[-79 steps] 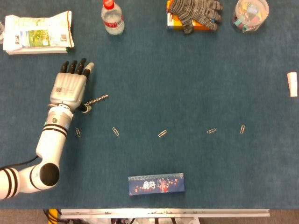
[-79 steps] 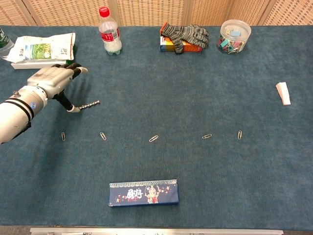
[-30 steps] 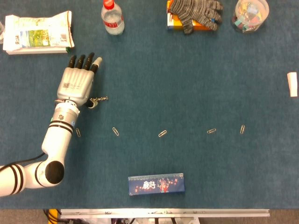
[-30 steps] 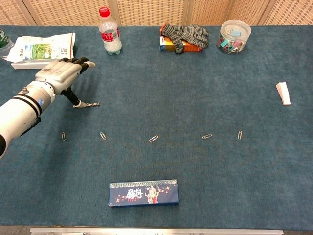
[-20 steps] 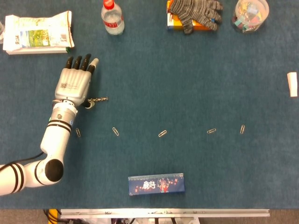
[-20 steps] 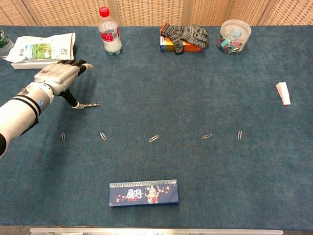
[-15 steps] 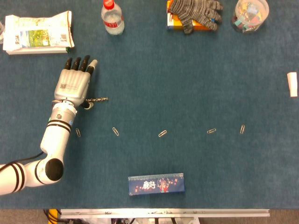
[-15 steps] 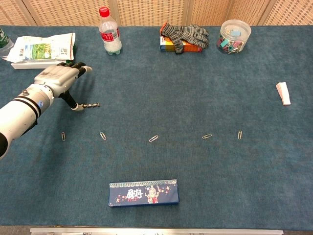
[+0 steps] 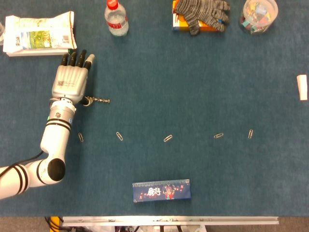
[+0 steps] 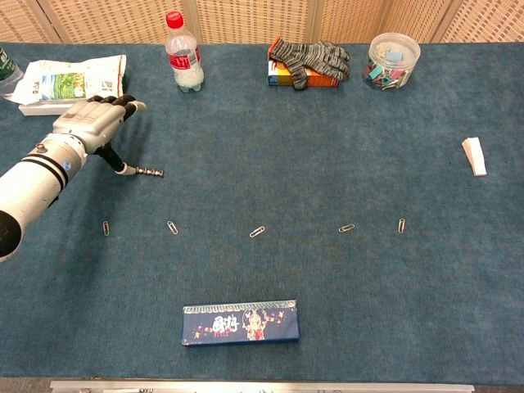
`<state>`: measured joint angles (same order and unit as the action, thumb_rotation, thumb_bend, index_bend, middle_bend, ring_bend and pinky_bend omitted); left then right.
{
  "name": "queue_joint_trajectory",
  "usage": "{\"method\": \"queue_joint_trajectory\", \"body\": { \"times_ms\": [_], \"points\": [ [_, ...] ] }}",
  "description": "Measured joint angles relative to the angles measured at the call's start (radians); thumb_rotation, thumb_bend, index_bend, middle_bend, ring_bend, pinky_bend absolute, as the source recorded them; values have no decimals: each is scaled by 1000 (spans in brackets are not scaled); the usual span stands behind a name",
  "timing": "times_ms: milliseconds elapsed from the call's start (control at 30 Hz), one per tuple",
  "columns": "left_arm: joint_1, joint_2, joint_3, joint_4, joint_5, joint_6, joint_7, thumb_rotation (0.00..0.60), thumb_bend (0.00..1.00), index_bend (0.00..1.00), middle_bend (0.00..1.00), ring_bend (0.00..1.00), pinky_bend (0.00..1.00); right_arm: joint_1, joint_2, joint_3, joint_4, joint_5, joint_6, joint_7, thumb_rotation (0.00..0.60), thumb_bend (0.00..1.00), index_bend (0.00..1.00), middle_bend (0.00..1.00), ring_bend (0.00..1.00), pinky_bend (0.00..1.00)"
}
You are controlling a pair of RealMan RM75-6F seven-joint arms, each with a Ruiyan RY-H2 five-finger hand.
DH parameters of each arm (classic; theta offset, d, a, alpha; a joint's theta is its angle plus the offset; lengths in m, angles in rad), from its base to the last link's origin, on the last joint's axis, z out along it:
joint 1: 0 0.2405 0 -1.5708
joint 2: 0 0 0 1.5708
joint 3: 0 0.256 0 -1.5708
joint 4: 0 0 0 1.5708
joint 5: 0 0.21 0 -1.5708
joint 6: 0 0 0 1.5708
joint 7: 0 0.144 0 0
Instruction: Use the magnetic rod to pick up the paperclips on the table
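Head view: left robot hand (image 9: 70, 82), fingers stretched toward 12 o'clock, thumb touching rod (image 9: 99, 100), which points to 3 o'clock. Paperclips (image 9: 167, 138) in a row on surface (image 9: 193, 87), at its 5 o'clock.
Chest view: same robot hand (image 10: 86, 123) touches rod (image 10: 146, 172) beyond paperclips (image 10: 257, 232).

Your head view looks almost straight down on the table (image 9: 203, 87) from well above; your chest view sits lower and looks forward at a slant, taking in the wicker screen (image 10: 246, 20) behind. Both share nearly the whole tabletop — from the blue box (image 9: 161, 190) (image 10: 240, 322) at the near edge to the bottle (image 9: 116, 18) (image 10: 183, 51) at the far side.
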<state>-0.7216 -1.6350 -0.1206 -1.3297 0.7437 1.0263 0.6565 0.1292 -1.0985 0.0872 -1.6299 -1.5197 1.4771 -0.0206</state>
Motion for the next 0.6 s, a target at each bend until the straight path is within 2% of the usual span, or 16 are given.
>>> {"method": "queue_joint_trajectory", "body": {
  "times_ms": [200, 333, 467, 600],
  "points": [
    [10, 10, 1, -30, 25, 17, -7, 600, 28, 0, 0, 0, 0, -1, 2, -1, -2, -4, 2, 3, 600, 39, 265, 241, 182, 297],
    [18, 42, 4, -97, 20, 16, -6, 600, 29, 15, 0, 0, 0, -2, 4, -1, -4, -5, 4, 8, 600, 40, 265, 240, 181, 297],
    [24, 96, 10, -184, 4, 10, 2, 600, 29, 88, 0, 0, 0, -3, 7, -1, -5, -7, 6, 13, 600, 40, 265, 240, 182, 297],
    [24, 161, 22, -263, -26, 0, 26, 600, 30, 211, 0, 0, 0, -3, 8, -2, -6, -9, 7, 15, 600, 39, 265, 240, 182, 297]
  ]
}}
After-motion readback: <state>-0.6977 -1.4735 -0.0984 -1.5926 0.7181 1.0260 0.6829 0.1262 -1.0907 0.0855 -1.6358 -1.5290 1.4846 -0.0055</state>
